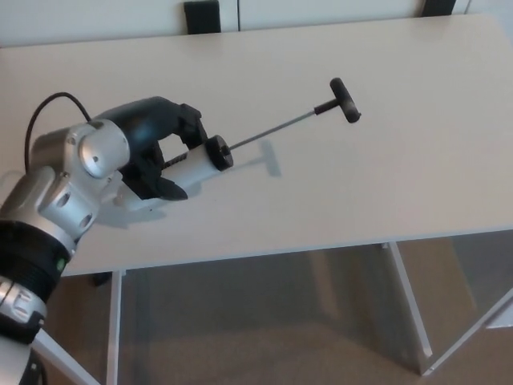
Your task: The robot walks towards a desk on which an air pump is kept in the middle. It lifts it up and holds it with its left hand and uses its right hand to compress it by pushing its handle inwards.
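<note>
The left hand (pixel 156 148) is clenched around the white barrel of the air pump (pixel 192 164), its black fingers (pixel 164 186) curled under the cylinder and the dark back of the hand arching over the top. The pump is held above the pale surface (pixel 321 192), tilted so that its far end rises toward the upper right of the view; a soft shadow of the barrel and rod lies on the surface just below and beside it. At the front of the barrel sits a black round cap (pixel 218 151), and from it a thin metal rod (pixel 272 130) runs out, fully extended, to a black T-shaped handle (pixel 344 99) that hangs in the air over the middle of the surface, well apart from the hand.

The silver forearm and wrist (pixel 72 180) of the left arm come in from the lower left corner, with a black cable (pixel 44 108) looping up beside the wrist. The right hand does not show in the view.

The surface stands on white legs (pixel 409 301), seen through the gap below its front edge. At the far edge, a dark object (pixel 202 14) stands against the pale background; what it is cannot be told.
</note>
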